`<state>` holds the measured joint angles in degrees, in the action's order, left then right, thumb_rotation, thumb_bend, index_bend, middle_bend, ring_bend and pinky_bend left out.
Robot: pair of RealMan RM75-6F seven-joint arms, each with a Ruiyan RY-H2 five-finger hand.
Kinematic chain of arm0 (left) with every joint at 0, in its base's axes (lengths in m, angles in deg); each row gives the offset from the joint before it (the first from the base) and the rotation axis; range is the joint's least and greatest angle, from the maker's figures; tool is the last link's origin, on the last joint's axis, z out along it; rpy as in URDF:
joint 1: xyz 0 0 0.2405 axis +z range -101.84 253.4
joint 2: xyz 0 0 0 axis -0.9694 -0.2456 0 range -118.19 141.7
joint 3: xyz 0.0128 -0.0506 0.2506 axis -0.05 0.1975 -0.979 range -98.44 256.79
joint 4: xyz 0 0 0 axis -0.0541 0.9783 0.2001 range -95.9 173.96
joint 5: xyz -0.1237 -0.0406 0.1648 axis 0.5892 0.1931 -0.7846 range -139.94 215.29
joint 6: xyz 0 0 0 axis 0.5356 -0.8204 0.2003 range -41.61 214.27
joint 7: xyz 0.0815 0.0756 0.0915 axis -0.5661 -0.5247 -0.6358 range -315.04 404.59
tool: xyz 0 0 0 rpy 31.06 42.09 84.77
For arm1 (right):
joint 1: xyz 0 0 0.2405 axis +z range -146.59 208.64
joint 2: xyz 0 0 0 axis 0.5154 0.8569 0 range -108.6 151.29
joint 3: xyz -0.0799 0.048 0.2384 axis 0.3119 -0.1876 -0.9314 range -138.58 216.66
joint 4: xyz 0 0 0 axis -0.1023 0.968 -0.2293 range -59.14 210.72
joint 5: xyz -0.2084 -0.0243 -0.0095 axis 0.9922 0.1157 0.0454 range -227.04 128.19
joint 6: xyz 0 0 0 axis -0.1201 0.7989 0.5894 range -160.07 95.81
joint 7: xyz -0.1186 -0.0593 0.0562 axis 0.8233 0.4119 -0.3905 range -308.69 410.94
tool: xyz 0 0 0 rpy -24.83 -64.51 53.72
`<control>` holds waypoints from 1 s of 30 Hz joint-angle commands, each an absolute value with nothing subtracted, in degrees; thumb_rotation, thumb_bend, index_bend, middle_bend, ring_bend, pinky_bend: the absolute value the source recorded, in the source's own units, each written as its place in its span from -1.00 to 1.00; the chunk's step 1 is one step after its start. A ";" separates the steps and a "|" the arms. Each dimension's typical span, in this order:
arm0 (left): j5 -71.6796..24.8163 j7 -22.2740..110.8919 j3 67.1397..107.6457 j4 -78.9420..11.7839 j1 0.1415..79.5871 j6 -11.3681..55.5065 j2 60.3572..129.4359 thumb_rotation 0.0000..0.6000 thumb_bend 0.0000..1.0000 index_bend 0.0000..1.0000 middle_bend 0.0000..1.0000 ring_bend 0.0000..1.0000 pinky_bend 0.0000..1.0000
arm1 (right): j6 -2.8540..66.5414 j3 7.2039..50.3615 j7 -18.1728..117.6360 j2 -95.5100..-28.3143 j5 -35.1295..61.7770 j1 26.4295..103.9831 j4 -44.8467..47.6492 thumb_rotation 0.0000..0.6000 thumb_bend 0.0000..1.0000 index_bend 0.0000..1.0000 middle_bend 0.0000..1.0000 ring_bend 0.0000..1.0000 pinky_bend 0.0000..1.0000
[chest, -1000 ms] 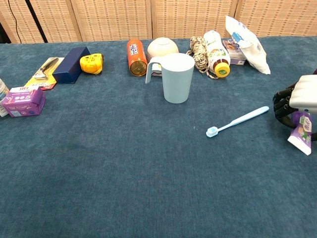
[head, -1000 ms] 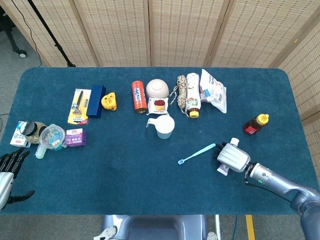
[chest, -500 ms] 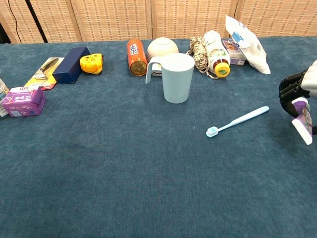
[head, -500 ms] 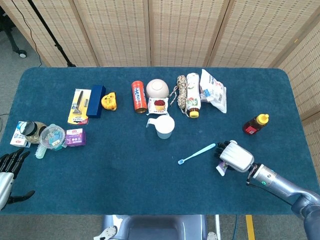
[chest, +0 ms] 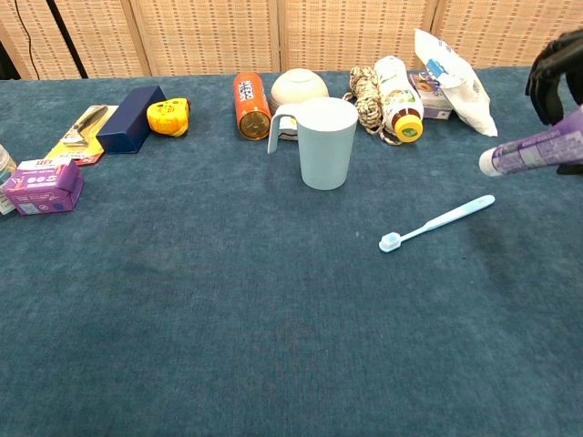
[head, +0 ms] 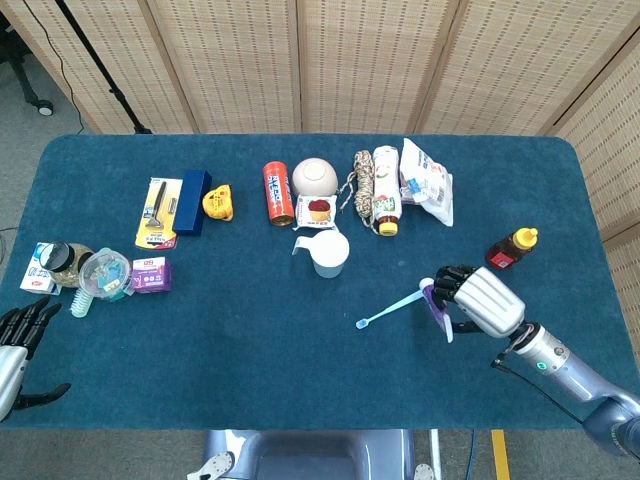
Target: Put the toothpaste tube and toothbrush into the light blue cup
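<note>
My right hand [head: 478,300] [chest: 557,66] grips the purple toothpaste tube [chest: 533,150] [head: 437,303], held up off the table with its cap end pointing left. The light blue toothbrush [head: 393,307] [chest: 436,223] lies flat on the cloth just left of that hand, bristle end nearest me. The light blue cup [head: 329,253] [chest: 325,141] stands upright mid-table, handle to its left, well left of the tube. My left hand [head: 18,345] hangs by the table's left front corner, fingers spread, holding nothing.
A back row holds a razor pack [head: 157,213], blue box [head: 192,202], orange can [head: 277,193], bowl [head: 314,177], rope [head: 364,183], bottle [head: 386,203] and white bag [head: 428,182]. A sauce bottle [head: 511,248] stands behind my right hand. Boxes and jars [head: 104,272] crowd the left edge.
My right hand has lifted the toothpaste tube off the cloth and swung its cap end to the left. The toothbrush, cup and left hand have not moved.
</note>
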<state>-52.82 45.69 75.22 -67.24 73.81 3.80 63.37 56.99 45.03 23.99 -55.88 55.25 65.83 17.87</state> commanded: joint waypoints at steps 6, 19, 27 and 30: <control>-53.45 47.05 74.97 -66.88 73.81 3.69 62.88 1.00 -1.00 -1.00 -1.00 -1.00 -1.00 | 50.89 37.74 26.49 -48.70 48.35 69.41 0.14 1.00 -0.79 0.32 0.11 -0.23 0.12; -53.77 48.32 74.91 -66.46 73.99 3.18 62.53 1.00 -1.00 -1.00 -1.00 -1.00 -1.00 | 37.08 23.45 30.02 -48.91 25.61 74.41 -15.24 1.00 -0.79 0.33 0.12 -0.23 0.12; -53.26 48.31 75.05 -66.57 73.79 3.60 62.44 1.00 -1.00 -1.00 -1.00 -1.00 -1.00 | 33.15 20.28 35.95 -51.34 18.46 76.46 -18.93 1.00 -0.78 0.33 0.12 -0.23 0.12; -53.21 48.29 75.03 -66.57 73.74 3.74 62.42 1.00 -1.00 -1.00 -1.00 -1.00 -1.00 | 32.73 19.52 37.72 -51.99 16.97 76.91 -20.10 1.00 -0.78 0.33 0.12 -0.23 0.12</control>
<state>-53.21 48.30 75.03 -66.58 73.74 3.75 62.41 33.21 20.17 36.73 -51.42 17.94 76.43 -19.28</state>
